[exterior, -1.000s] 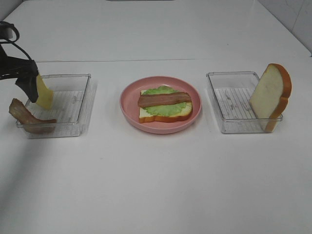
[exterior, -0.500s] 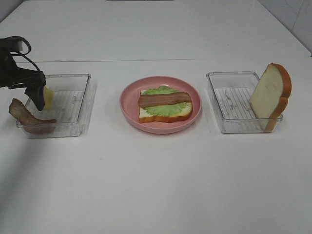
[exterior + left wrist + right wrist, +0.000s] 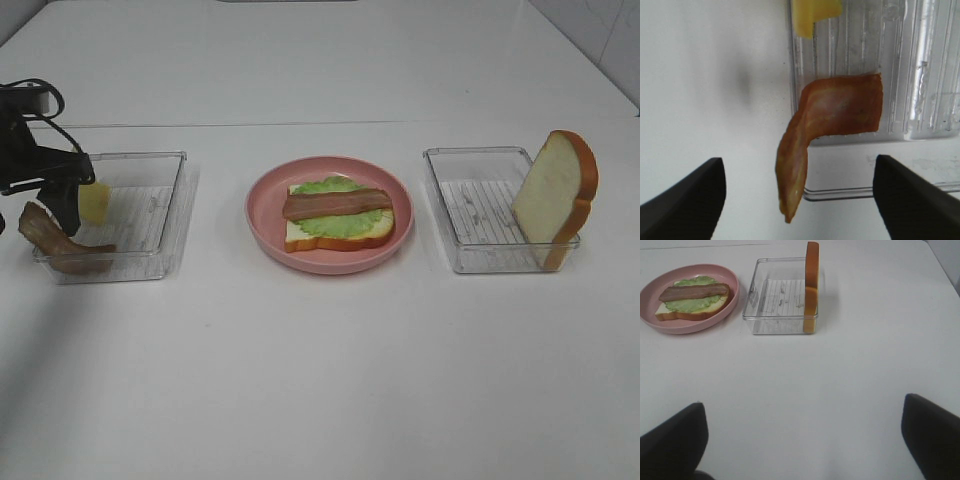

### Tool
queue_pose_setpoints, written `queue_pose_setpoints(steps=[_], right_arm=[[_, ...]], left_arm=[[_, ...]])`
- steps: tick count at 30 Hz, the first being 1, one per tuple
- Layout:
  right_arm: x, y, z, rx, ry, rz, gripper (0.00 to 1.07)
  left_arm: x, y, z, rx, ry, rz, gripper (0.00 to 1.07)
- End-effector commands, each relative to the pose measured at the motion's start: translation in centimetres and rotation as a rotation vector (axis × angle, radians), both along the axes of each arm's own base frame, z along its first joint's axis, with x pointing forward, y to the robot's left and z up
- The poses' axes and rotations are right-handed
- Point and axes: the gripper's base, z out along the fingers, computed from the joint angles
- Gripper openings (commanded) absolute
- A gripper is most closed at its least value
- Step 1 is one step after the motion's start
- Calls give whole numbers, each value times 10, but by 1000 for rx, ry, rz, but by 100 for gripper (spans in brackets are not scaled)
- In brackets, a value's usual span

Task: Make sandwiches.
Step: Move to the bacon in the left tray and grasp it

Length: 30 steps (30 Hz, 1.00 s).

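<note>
- The right gripper (image 3: 802, 400) hangs over bare table (image 3: 320, 380) on the near side. Its claw is spread wide, with nothing between the tips.
- A loose bacon strip (image 3: 60, 240) is bent over the left tray (image 3: 150, 158) at its near-left corner. One end lies on the tray floor along the near wall and the other sticks out over the left wall.
- An upright bread slice (image 3: 555, 195) stands on edge in the near-right corner of the right tray (image 3: 470, 152). It leans a little, with its rounded top up and its white face towards the plate.
- On the pink plate (image 3: 262, 215) in the middle, the bottom bread slice (image 3: 300, 236) lies flat under a lettuce leaf (image 3: 345, 224). The top bacon strip (image 3: 335, 203) runs left to right across it.
- The cheese slice (image 3: 97, 203) sits in the left tray by its left wall. It stands on edge.
- The left gripper (image 3: 799, 159) hangs over the outer end of the loose bacon strip with its fingers apart, clasping nothing.
</note>
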Motion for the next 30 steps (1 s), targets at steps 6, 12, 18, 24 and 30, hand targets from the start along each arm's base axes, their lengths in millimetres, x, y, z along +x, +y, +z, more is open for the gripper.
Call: queue_pose_setpoints(steps=[6, 12, 18, 24, 30], right_arm=[[-4, 0, 0, -2, -37, 2, 98], [-4, 0, 0, -2, -37, 2, 98], [-4, 0, 0, -2, -37, 2, 98], [-4, 0, 0, -2, -37, 2, 98], [-4, 0, 0, -2, -37, 2, 98]], left_arm=[[2, -3, 0, -8, -17, 3, 54], [2, -4, 0, -15, -7, 16, 54], [1, -4, 0, -18, -3, 17, 36], [1, -4, 0, -15, 1, 9, 0], [0, -4, 7, -15, -18, 0, 0]])
